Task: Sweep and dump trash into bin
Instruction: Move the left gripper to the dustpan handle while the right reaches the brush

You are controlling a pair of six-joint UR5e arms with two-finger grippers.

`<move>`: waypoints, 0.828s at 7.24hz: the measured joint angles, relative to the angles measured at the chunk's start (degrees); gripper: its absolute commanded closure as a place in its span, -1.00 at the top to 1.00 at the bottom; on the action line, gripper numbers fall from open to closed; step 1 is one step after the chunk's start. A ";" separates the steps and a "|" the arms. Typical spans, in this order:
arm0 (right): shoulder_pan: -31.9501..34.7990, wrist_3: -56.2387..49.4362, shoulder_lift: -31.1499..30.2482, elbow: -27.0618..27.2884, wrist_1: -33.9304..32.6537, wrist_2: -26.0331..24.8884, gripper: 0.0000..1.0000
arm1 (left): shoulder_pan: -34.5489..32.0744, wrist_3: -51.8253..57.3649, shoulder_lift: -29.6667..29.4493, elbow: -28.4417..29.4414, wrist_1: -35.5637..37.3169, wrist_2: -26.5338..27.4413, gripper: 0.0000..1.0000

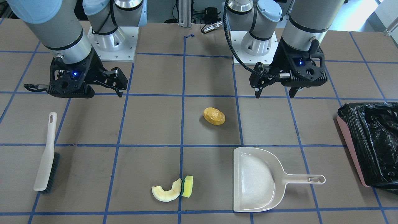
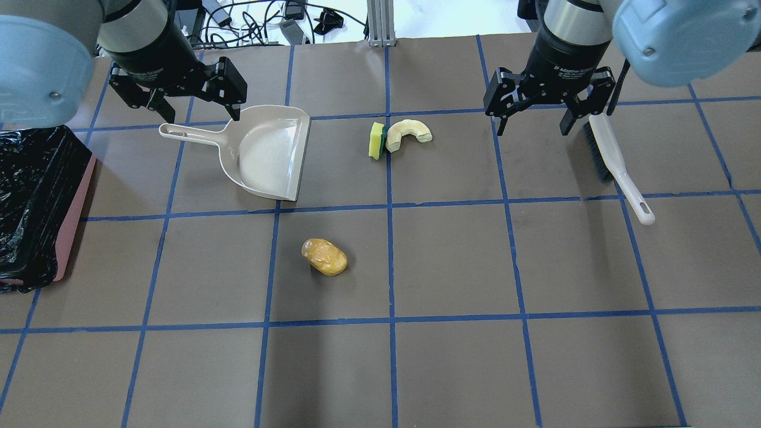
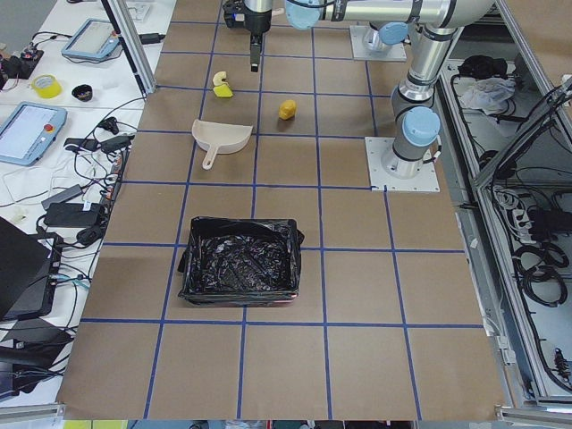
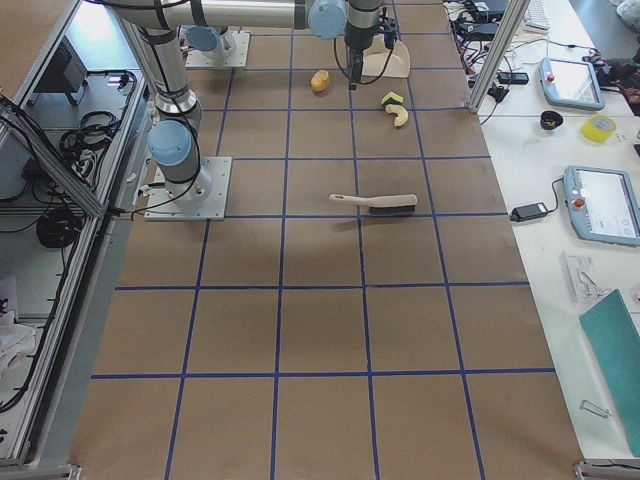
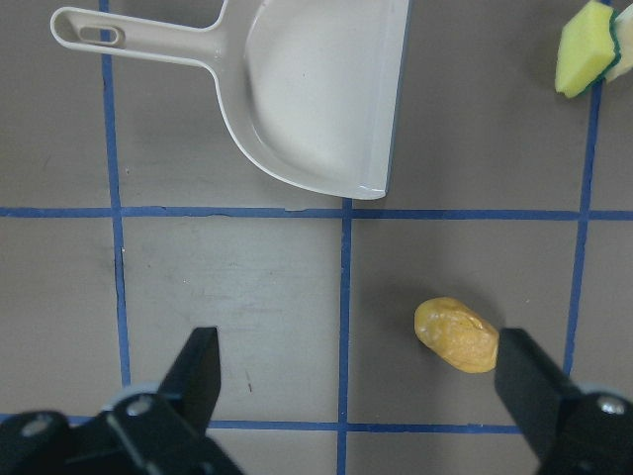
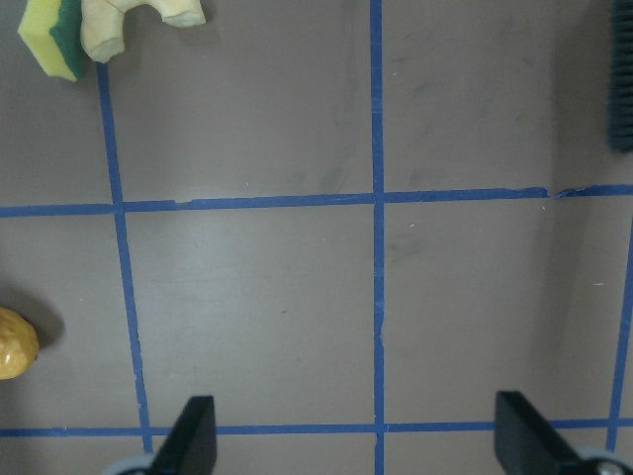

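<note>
The trash lies on the brown table: a yellow-brown potato-like lump [image 1: 214, 116] [image 2: 324, 257], and a cream melon-like slice [image 1: 166, 192] [image 2: 408, 134] touching a yellow-and-green sponge block [image 1: 187, 186] [image 2: 377, 141]. The pink bin [image 2: 35, 202] with its black bag stands at the table's left end. My left gripper [image 2: 201, 116] [image 1: 275, 95] hangs open and empty above the table, near the dustpan's handle. My right gripper [image 2: 533, 128] [image 1: 74, 91] hangs open and empty beside the brush. The lump also shows in the left wrist view [image 5: 456, 335].
A beige dustpan [image 2: 267, 151] [image 1: 253, 180] lies flat, its mouth toward the sponge and its handle toward the bin. A beige hand brush [image 2: 615, 163] [image 1: 46, 155] with dark bristles lies on the robot's right side. Blue tape lines grid the table.
</note>
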 measured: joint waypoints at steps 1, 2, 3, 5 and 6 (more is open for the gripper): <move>-0.02 0.01 0.05 0.21 0.09 -0.03 1.00 | 0.00 -0.04 0.00 -0.11 0.03 0.03 1.00; -0.02 0.12 0.08 0.32 0.15 -0.03 1.00 | 0.00 -0.06 0.01 -0.20 0.05 0.07 1.00; -0.02 0.18 0.01 0.36 0.19 -0.02 1.00 | 0.03 0.00 0.00 -0.26 0.05 0.08 1.00; -0.05 0.00 0.19 0.44 0.17 -0.02 1.00 | 0.08 0.13 -0.02 -0.41 0.07 -0.07 1.00; -0.08 -0.11 0.15 0.50 0.09 -0.10 1.00 | 0.09 0.05 -0.04 -0.81 0.08 -0.10 1.00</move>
